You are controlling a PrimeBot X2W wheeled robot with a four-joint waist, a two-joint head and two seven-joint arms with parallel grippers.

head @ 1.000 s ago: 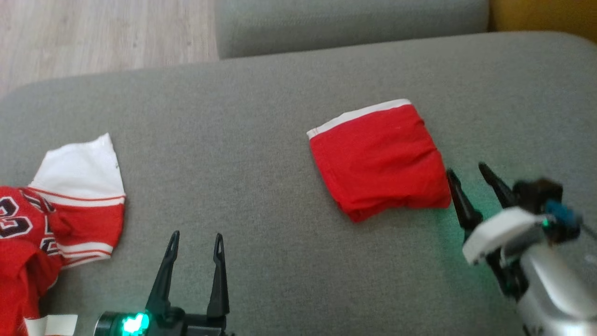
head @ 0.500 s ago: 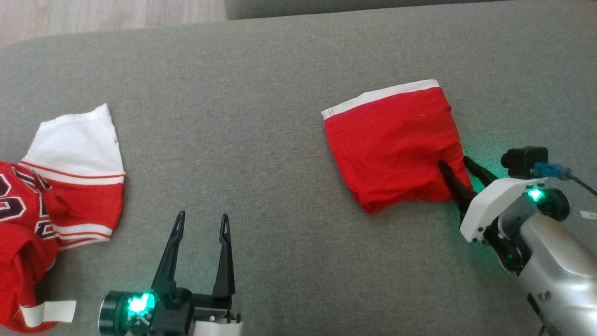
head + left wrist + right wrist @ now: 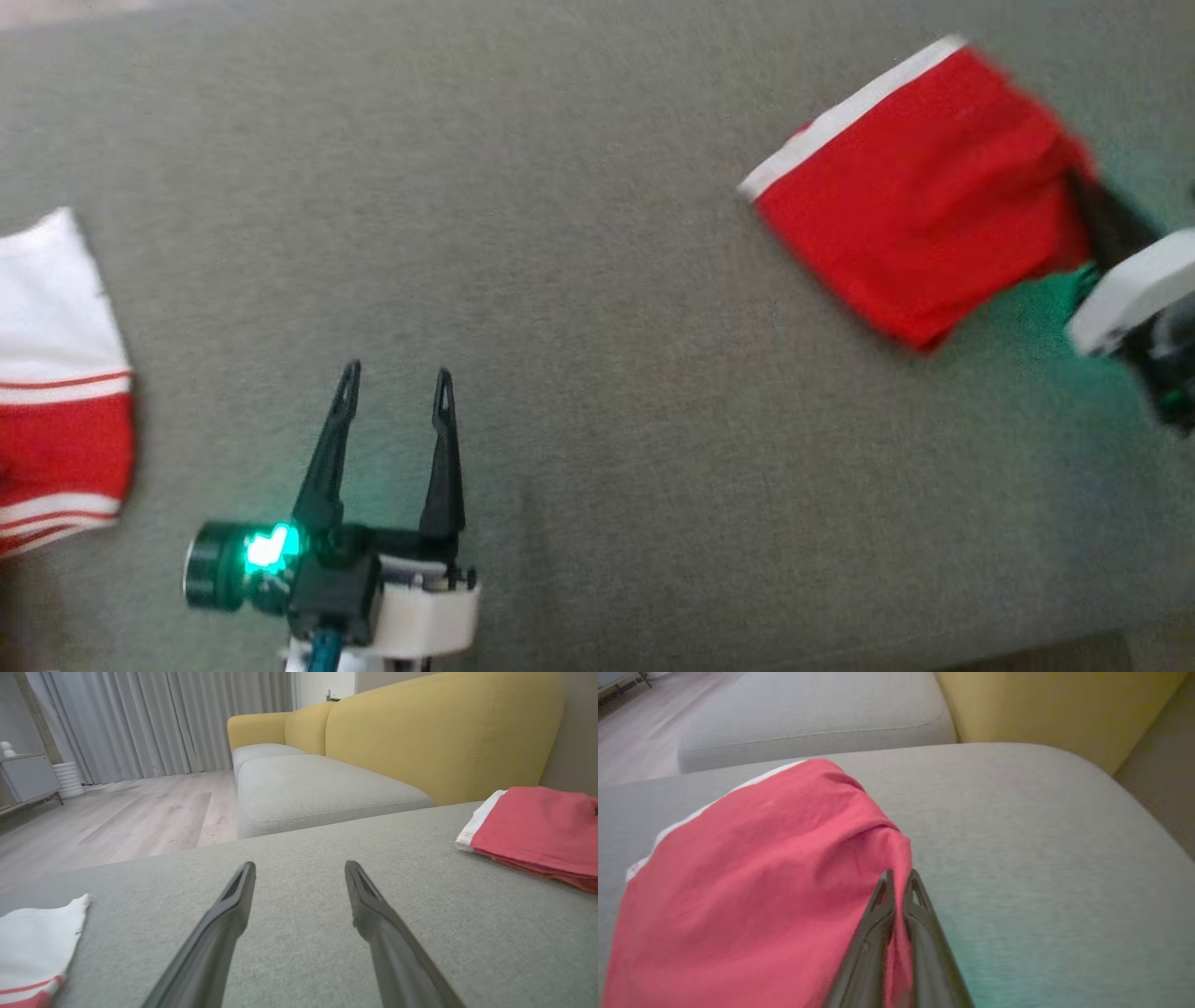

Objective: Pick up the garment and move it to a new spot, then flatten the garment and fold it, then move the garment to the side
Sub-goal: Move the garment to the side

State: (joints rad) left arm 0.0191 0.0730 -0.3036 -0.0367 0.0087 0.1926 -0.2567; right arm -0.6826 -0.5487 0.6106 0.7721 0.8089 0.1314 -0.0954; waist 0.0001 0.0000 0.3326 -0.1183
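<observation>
The garment (image 3: 920, 196) is a folded red piece with a white band along one edge, lying on the grey cushion (image 3: 579, 280) at the upper right of the head view. My right gripper (image 3: 1083, 191) is shut on its right edge, and the cloth bunches up at the pinch. In the right wrist view the fingers (image 3: 882, 905) close together on a ridge of the red garment (image 3: 752, 882). My left gripper (image 3: 392, 387) stands open over bare cushion at the lower left, holding nothing; the left wrist view shows its fingertips (image 3: 300, 870) apart and the garment (image 3: 537, 830) far to the right.
A second red and white garment (image 3: 56, 392) lies at the left edge of the cushion, also seen as red and white cloth (image 3: 32, 947) low in the left wrist view. A yellow sofa back (image 3: 439, 732) and another grey seat cushion (image 3: 317, 788) stand beyond, with wooden floor (image 3: 117, 816) to the left.
My right gripper has closed on the garment's right edge and pulled it up and to the right. The head camera has shifted too. The left gripper stays open.
</observation>
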